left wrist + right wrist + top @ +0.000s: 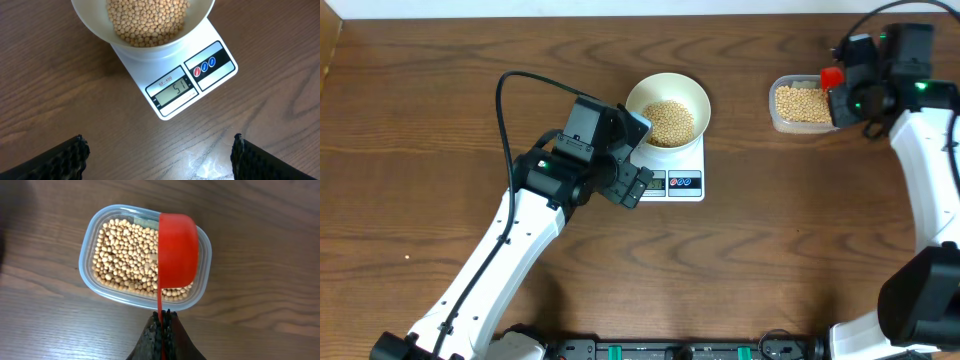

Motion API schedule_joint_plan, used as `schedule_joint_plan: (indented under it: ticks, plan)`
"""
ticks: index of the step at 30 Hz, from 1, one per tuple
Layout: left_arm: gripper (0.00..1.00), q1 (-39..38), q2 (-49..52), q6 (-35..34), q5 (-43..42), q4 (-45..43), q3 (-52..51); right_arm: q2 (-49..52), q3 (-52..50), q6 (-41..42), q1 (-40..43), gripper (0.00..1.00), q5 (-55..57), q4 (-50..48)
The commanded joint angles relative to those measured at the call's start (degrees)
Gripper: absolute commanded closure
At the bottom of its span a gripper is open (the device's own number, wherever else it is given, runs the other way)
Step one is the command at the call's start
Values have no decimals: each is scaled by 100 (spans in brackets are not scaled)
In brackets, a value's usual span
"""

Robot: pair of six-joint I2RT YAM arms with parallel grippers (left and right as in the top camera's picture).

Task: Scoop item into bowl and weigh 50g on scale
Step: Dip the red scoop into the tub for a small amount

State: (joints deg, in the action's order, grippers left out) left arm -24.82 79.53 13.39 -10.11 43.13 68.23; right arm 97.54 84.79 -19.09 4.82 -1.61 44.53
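Note:
The cream-white bowl [667, 98] holds tan beans [669, 121] and stands on the white scale [684, 183]. In the left wrist view the bowl [100, 27] and scale [190, 85] show, and the display reads 51. My left gripper [638, 185] is open and empty just left of the scale's front; its fingertips [159, 155] are wide apart over bare wood. My right gripper [164, 316] is shut on the handle of a red scoop [177, 250], held turned on its side over the clear tub [95, 255] of beans [125, 255]. The scoop [832, 77] sits at the tub's right end.
The clear tub [777, 117] sits at the table's back right, apart from the scale. Brown wood table [790, 230] lies between the two arms. The table's back edge runs along the top of the overhead view.

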Motion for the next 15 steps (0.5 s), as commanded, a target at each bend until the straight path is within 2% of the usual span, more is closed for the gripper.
schedule_joint_plan:
  ticks: [1, 4, 8, 11, 15]
  plan:
    - [7, 4, 35, 9, 52, 9, 13, -90, 59, -299, -400, 99, 1132, 11]
    - [7, 4, 35, 9, 52, 9, 13, -90, 59, -496, -684, 99, 1565, 7]
    - [7, 4, 35, 9, 52, 9, 13, -90, 59, -520, -699, 99, 1386, 0]
    - [7, 4, 35, 9, 52, 9, 13, -90, 61, -516, -673, 99, 874, -68]
    - [7, 4, 35, 9, 52, 9, 13, -92, 155, -37, -673, 99, -839, -411]
